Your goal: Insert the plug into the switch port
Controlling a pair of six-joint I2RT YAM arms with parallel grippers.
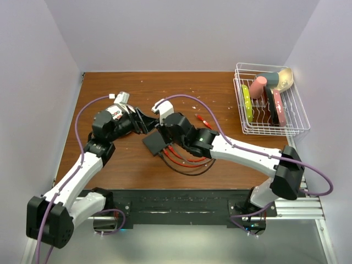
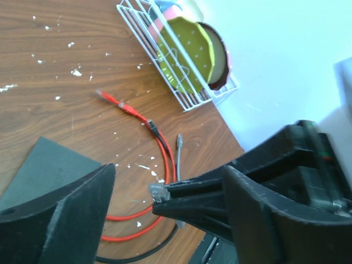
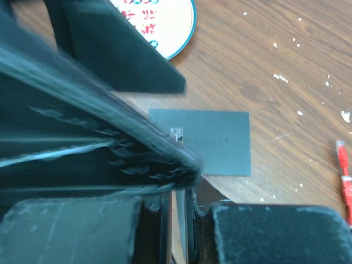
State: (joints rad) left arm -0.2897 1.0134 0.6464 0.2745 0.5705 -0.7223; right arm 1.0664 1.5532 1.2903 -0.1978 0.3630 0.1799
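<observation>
The right pincer (image 2: 165, 201) is clenching a clear plug (image 2: 158, 191) at its very tips, with the plug sticking out past the fingers. The switch (image 3: 212, 142) is lying flat on the table (image 2: 55, 71), directly under and ahead of those tips. In the right wrist view the plug is showing over the switch's top face, though whether the 2 are touching cannot be told. The left pincer (image 2: 169, 173) is standing released, its 2 fingers spreading wide on either side of the right pincer's tips, 1 of them hanging over the switch. A red cable (image 2: 165, 157) is looping across the table beyond the left pincer, and a wire rack (image 2: 144, 41) holding plates (image 2: 184, 52) is sitting well past it.
</observation>
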